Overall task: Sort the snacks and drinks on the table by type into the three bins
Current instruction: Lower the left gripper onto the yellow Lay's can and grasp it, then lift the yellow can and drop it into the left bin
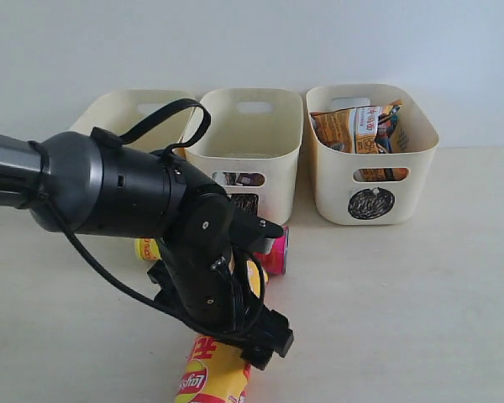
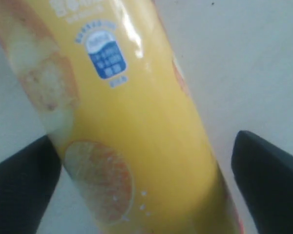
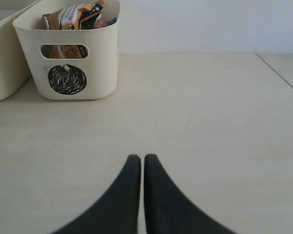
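L arm [image 1: 109, 189] reaches low over near edge of surface [image 1: 420, 319]. L jaws are spread wide, one each side of yellow Lay's tube [image 1: 214, 378]. In L wrist view the tube fills the frame btwn two dark fingers [image 2: 268, 180]. One finger looks right up against tube's side. The other stands clear w/ a strip of surface showing btwn, so straddling, not pinching. Tube lies on its side on surface, logo end toward ext. camera.

Pink tube [image 1: 275, 252] also lies on its side, just behind L arm and in front of middle bin [image 1: 256, 138], mostly hidden. A small yellow-orange bit [image 1: 147, 248] peeks out at arm's other side; can't tell what it is.

Three cream bins stand in a row at back, close together. Left bin [image 1: 130, 109] is half hidden by arm. Middle bin shows part of a dark scribble, w/ sth dark behind its handle cutout, can't ID. Right bin [image 1: 374, 159], w/ black scribbled circle [image 1: 371, 204], holds orange-brown bag [image 1: 349, 130] and a bit of blue beside it.

R jaws are pressed together, pinching nothing, well above bare surface, w/ circle bin well apart from them.
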Available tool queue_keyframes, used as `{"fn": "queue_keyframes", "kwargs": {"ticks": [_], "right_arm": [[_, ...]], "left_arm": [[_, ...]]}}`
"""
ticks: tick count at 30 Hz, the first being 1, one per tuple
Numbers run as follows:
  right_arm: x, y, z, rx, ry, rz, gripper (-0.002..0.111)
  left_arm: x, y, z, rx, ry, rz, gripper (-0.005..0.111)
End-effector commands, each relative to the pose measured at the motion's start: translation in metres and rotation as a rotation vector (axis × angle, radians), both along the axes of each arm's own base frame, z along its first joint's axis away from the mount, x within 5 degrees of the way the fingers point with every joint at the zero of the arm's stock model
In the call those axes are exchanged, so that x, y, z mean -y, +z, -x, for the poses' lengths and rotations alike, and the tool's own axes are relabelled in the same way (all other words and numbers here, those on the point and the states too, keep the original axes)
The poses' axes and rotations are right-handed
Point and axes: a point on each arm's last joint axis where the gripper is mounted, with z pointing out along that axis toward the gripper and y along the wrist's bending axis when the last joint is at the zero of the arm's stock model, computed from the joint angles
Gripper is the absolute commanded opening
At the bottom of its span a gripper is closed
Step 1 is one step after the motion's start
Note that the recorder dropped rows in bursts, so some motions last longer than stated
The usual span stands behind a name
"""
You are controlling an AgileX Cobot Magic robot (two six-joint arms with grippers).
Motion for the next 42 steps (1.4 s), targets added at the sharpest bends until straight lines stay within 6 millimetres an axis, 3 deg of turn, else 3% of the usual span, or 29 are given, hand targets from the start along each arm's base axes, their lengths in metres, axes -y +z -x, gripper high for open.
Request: {"fn": "queue_keyframes", "kwargs": {"ticks": [1, 4, 6, 12, 16, 27, 31, 34, 42], "right_arm": [[0.000, -0.001, 0.000, 0.006, 0.003, -0.013, 0.000], [-0.001, 0.000, 0.000, 0.014, 0.003, -0.018, 0.000], [-0.001, 0.000, 0.000, 0.011, 0.003, -0.018, 0.000], [-0.001, 0.000, 0.000, 0.011, 0.003, -0.018, 0.000], [-0.001, 0.000, 0.000, 0.011, 0.003, -0.018, 0.000], [-0.001, 0.000, 0.000, 0.011, 0.003, -0.018, 0.000], [-0.001, 0.000, 0.000, 0.011, 0.003, -0.018, 0.000], [-0.001, 0.000, 0.000, 0.011, 0.003, -0.018, 0.000], [-0.001, 0.000, 0.000, 0.011, 0.003, -0.018, 0.000]], "left_arm": [[0.001, 0.001, -0.002, 0.001, 0.013, 0.006, 0.050], [0.001, 0.001, -0.002, 0.001, 0.013, 0.006, 0.017], [0.001, 0.001, -0.001, -0.001, 0.006, 0.002, 0.004], [-0.001, 0.000, 0.000, -0.015, -0.020, -0.022, 0.004], [-0.003, 0.013, 0.004, -0.012, -0.048, -0.027, 0.004], [-0.021, 0.089, 0.022, 0.073, -0.154, 0.032, 0.004], [-0.033, 0.123, 0.022, 0.189, -0.167, 0.089, 0.004], [-0.048, 0.142, 0.014, 0.282, -0.139, 0.118, 0.004], [-0.099, 0.180, -0.034, 0.408, 0.045, 0.149, 0.004]]}}
